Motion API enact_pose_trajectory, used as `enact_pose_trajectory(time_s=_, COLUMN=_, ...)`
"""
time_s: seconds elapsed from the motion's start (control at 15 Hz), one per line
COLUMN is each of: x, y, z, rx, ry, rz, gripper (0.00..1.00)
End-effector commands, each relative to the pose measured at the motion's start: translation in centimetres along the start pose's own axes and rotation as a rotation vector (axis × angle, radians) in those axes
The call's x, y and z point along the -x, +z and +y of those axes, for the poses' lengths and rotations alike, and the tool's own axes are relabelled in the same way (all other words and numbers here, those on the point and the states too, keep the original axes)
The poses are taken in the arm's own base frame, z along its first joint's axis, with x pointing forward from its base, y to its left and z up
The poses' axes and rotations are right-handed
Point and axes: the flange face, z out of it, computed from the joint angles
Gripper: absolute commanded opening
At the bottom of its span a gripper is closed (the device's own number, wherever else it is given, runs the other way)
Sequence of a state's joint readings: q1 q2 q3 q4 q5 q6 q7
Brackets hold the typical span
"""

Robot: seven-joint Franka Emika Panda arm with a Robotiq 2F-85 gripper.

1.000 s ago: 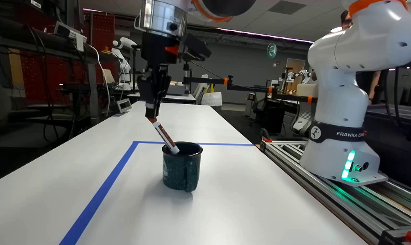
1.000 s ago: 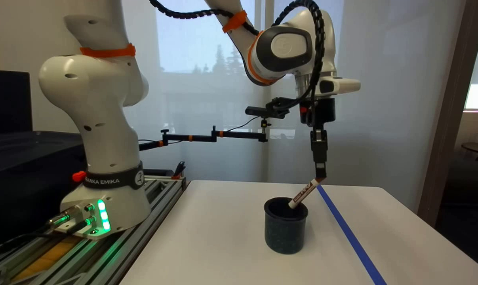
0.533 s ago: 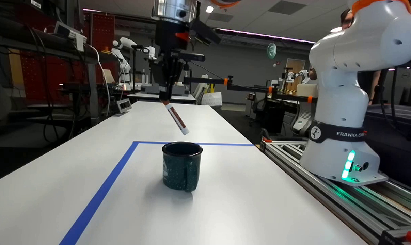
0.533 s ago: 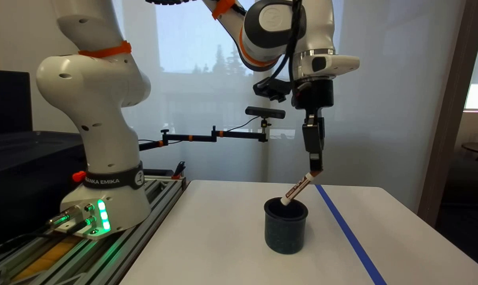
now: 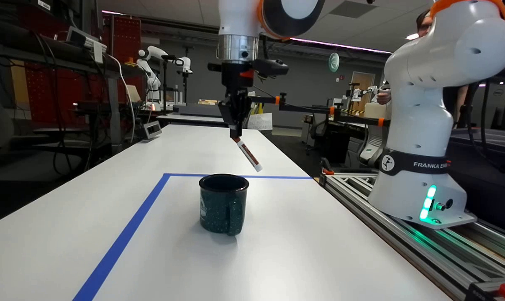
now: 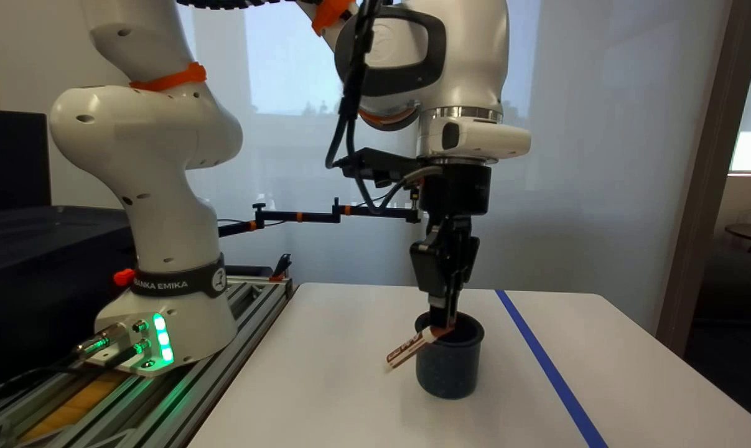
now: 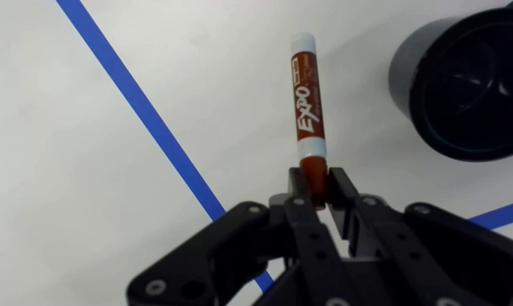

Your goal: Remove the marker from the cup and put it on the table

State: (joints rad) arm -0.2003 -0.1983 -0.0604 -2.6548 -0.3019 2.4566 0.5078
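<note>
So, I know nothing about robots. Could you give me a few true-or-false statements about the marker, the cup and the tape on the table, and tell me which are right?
1. The jaws hold the marker by one end. True.
2. The cup stands upright on the table. True.
3. The marker is leaning inside the cup. False: it is held in the air, outside the cup.
4. The cup has no handle. False: a handle shows on it.
5. The marker carries the word EXPO. True.
6. The tape is yellow. False: the tape is blue.
</note>
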Motion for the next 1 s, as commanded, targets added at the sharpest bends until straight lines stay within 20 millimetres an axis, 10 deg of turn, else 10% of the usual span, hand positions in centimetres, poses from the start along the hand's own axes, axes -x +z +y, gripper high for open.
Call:
enact_pose_trajectory(time_s=0.0, x=0.6, y=2.4, z=2.7, rx=0.014, ry=0.017, rz=0.022, gripper=0.04)
enact_pose_trajectory(time_s=0.93, x=-1.7, y=9.0, z=6.5, rx=-0.049, ry=-0.078, rz=0.249, gripper=0.04)
